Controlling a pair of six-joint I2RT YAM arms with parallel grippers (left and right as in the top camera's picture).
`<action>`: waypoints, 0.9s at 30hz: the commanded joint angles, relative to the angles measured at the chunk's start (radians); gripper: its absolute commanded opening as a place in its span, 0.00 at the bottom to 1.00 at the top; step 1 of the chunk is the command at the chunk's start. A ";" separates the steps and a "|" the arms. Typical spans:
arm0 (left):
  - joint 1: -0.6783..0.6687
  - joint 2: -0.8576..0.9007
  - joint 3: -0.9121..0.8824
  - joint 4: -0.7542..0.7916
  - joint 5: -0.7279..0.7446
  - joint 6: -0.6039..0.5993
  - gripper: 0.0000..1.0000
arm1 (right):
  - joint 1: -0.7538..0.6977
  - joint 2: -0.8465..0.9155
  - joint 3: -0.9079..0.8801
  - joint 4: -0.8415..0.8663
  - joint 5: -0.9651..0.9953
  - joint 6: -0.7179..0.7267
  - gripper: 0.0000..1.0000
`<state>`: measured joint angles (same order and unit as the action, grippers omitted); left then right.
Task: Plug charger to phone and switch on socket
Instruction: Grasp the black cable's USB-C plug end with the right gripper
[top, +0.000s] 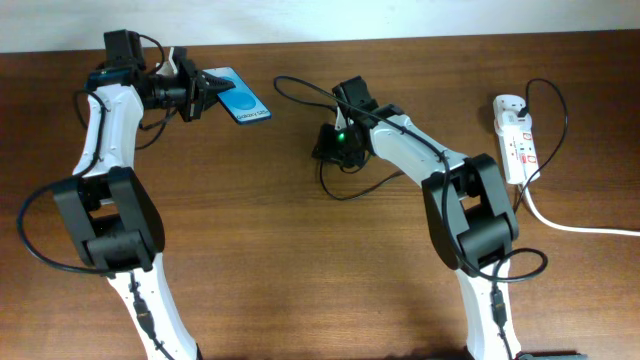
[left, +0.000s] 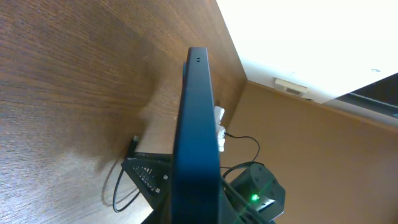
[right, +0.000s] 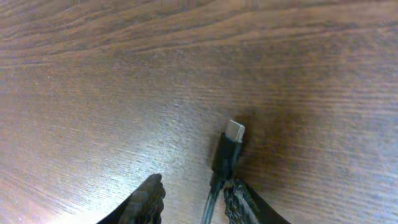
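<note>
The phone (top: 243, 98), blue screen up with a white strip, is held at its left end in my shut left gripper (top: 203, 92) at the back left. In the left wrist view I see it edge-on as a dark slab (left: 196, 118). The charger's thin black cable (top: 350, 196) loops over the middle of the table. Its plug tip (right: 229, 148) lies flat on the wood, between my open right gripper's (right: 193, 198) fingers and against the right one. The white socket strip (top: 514, 138) lies at the far right, well away from both grippers.
The socket's thick white cord (top: 580, 228) runs off the right edge. A black cable (top: 560, 105) arcs up from the socket. In the left wrist view my right arm, with its green light (left: 254, 198), sits behind the phone.
</note>
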<state>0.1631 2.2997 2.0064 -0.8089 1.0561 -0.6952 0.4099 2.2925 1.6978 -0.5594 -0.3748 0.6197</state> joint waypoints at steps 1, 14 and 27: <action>0.001 -0.035 0.007 -0.005 0.019 0.017 0.00 | 0.017 0.073 0.000 -0.005 0.051 -0.013 0.34; 0.001 -0.035 0.008 -0.034 0.020 0.039 0.00 | 0.014 0.076 0.000 -0.008 0.075 -0.030 0.04; -0.029 -0.035 0.007 -0.048 0.260 0.275 0.00 | -0.139 -0.138 0.007 -0.100 -0.419 -0.426 0.04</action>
<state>0.1555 2.2997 2.0064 -0.8566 1.1790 -0.5095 0.3050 2.2807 1.7039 -0.6308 -0.6811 0.2863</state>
